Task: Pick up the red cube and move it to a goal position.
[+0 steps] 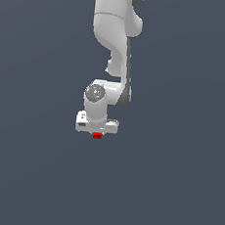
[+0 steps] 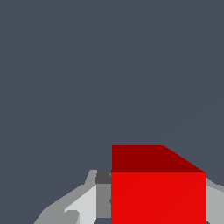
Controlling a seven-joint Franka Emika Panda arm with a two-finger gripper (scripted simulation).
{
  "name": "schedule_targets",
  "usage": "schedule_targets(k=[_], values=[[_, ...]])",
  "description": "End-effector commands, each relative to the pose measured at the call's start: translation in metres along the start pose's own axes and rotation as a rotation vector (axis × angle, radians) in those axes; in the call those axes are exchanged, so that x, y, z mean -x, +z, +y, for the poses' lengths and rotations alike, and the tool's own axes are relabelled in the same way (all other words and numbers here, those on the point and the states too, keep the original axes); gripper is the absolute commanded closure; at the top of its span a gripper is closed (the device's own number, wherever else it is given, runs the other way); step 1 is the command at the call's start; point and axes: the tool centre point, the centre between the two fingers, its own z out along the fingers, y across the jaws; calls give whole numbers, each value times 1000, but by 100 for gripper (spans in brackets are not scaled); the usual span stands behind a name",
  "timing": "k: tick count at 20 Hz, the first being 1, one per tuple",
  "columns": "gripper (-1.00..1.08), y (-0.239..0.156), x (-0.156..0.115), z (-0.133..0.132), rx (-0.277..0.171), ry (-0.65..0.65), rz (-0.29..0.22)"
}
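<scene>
The red cube point(image 2: 157, 199) fills the lower part of the wrist view, its bright face towards the camera and a darker red side beyond it. My gripper point(image 2: 158, 205) is shut on it, with grey fingers point(image 2: 87, 205) pressed flush against both of its sides. In the exterior view only a small strip of the red cube point(image 1: 97, 135) shows under the white hand of my gripper point(image 1: 97, 133), which points straight down. Whether the cube rests on the surface or hangs above it I cannot tell.
A plain dark grey-blue surface point(image 1: 175, 190) spreads all around. The white arm point(image 1: 113, 31) comes down from the top of the exterior view. No goal marker shows.
</scene>
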Motion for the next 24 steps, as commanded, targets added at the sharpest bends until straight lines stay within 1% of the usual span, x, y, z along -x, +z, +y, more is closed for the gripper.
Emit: schedule_targets(k=[1, 7, 12, 18, 24], values=[[108, 0, 0, 0, 0, 0, 0], [108, -5, -1, -2, 0, 0, 0], [108, -26, -6, -9, 0, 0, 0], [108, -70, -16, -24, 0, 0, 0], [108, -131, -31, -44, 1, 0, 0]])
